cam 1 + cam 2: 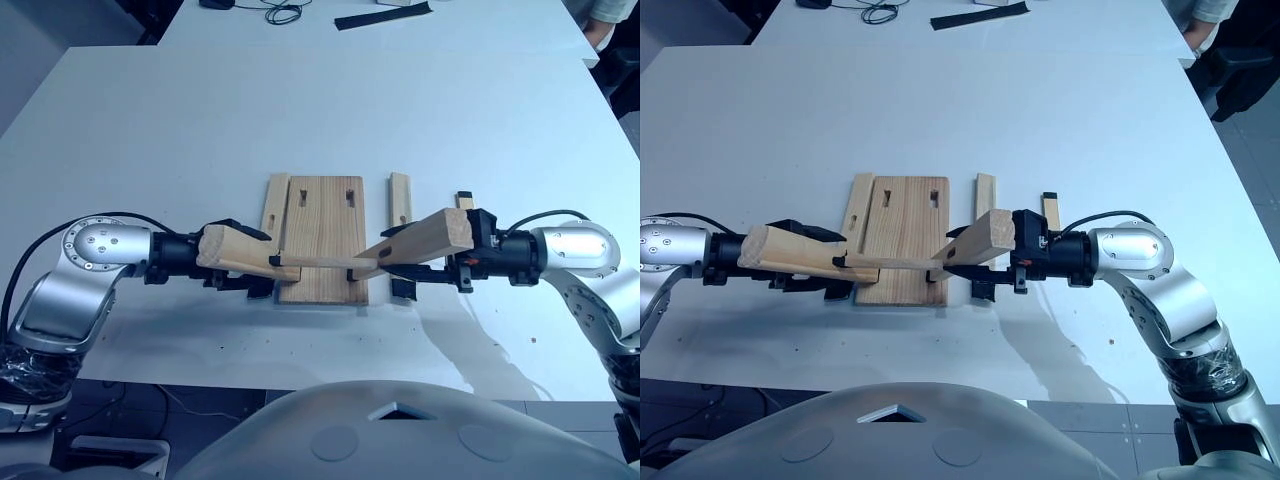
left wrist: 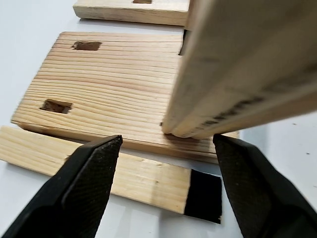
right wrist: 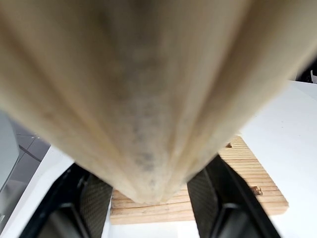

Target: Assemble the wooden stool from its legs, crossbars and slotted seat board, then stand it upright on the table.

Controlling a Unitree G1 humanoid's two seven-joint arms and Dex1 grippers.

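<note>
Left eye view is showing me holding one piece of the stool in the air above the table [image 1: 300, 110], in my right arm. My left gripper [image 1: 250, 258] is open around the left leg [image 1: 225, 248]. My left fingers [image 2: 84, 193] are standing wide apart, and the leg is sitting skewed toward one of them. My right gripper [image 3: 153, 191] is squeezing the right leg [image 1: 430, 238], with my right fingers [image 3: 94, 201] pressing in on either side of it. This leg is tilting, its outer end riding higher than its inner end.

A thin crossbar [image 1: 315, 262] is bridging the two legs, meeting each near its inner end. I cannot tell whether its ends are seated in the legs or only touching them.

Under all this the seat board [image 1: 322, 225] is lying flat on the table, its two slots at the far end. A left strip [image 1: 277, 200] is lying just beside its left edge, with a black-tipped near end. A right strip [image 1: 400, 195] is lying near its right edge. A short piece [image 1: 463, 200] with a black far end is lying farther right, apart from the rest.
</note>
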